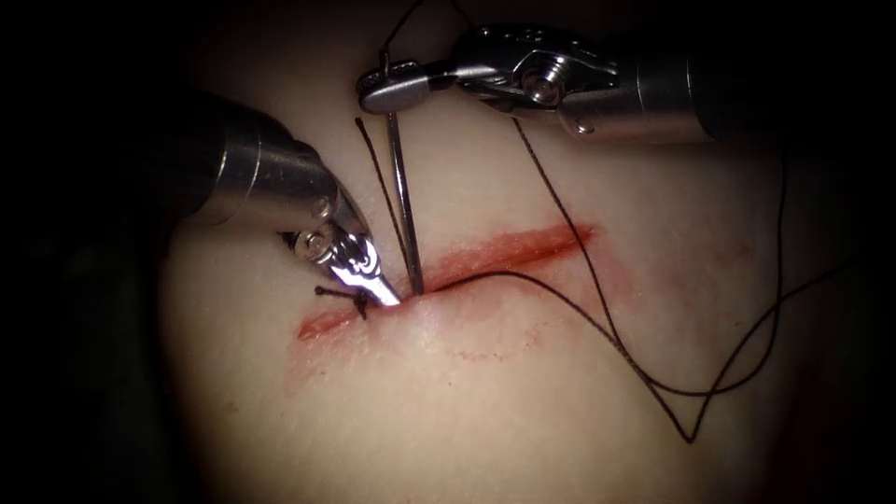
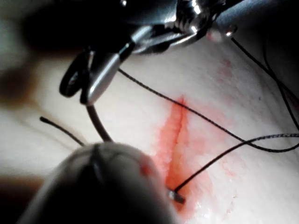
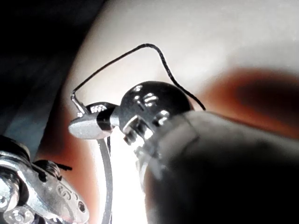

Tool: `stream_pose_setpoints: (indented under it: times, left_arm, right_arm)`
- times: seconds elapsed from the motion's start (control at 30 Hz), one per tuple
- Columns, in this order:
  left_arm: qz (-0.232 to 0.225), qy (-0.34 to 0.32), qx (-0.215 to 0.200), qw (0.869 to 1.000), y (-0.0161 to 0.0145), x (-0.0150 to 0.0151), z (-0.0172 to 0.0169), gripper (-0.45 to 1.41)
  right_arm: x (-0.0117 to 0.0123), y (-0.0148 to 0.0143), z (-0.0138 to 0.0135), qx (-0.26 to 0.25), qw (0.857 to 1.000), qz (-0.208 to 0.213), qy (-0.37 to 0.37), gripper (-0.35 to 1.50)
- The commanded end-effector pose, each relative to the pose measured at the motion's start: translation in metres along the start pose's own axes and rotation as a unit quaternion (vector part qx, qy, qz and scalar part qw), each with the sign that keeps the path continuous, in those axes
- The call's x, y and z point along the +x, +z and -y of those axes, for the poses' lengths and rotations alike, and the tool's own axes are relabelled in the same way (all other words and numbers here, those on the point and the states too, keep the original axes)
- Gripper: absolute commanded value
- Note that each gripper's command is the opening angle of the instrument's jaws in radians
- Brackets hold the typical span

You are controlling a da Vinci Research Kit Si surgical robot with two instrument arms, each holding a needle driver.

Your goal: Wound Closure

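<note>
My right tool (image 1: 387, 93) comes in from the upper right, its jaws shut on the curved needle (image 1: 403, 205) near its tail end. The needle runs down from those jaws and its tip is in the tissue at the cut (image 1: 504, 250). My left tool (image 1: 385, 297) rests its shut tips on the cut's edge just left of the needle. A knot with short cut ends (image 1: 353, 299) sits beside those tips. Dark thread (image 1: 607, 327) leaves the cut near the needle and loops across the tissue to the right. The right wrist view shows the right jaws (image 3: 88, 123) clamped on the needle (image 3: 107, 177).
A loose thread tail (image 1: 378, 168) lies along the needle's left side. Red fluid stains the tissue around the cut (image 2: 180, 126). The left wrist view shows the right tool (image 2: 96, 79), the needle (image 2: 98, 123) and thread (image 2: 210, 121) crossing the cut. The left tool (image 3: 42, 186) shows in the right wrist view.
</note>
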Motion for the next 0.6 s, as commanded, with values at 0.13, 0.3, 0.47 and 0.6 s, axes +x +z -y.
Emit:
stream_pose_setpoints:
  times: [0.13, 0.3, 0.47, 0.6]
  left_arm:
    - [0.000, 0.000, 0.000, 1.000, 0.0004, 0.0004, 0.0004, -0.45]
    - [0.002, 0.000, 0.000, 1.000, 0.0005, 0.0004, 0.0004, -0.45]
    - [0.001, 0.000, 0.000, 1.000, 0.0005, 0.0004, 0.0004, -0.45]
    - [0.001, 0.000, -0.002, 1.000, 0.0006, 0.0004, 0.0004, -0.45]
  right_arm:
    - [-0.0001, 0.0011, -0.0002, 0.003, 1.000, 0.004, 0.010, -0.35]
    - [-0.0007, 0.0013, -0.0001, -0.017, 0.999, -0.006, 0.026, -0.35]
    - [0.0008, 0.0005, -0.0006, -0.054, 0.997, -0.041, 0.034, -0.35]
    - [0.0007, 0.0003, -0.0007, -0.050, 0.998, -0.034, 0.030, -0.35]
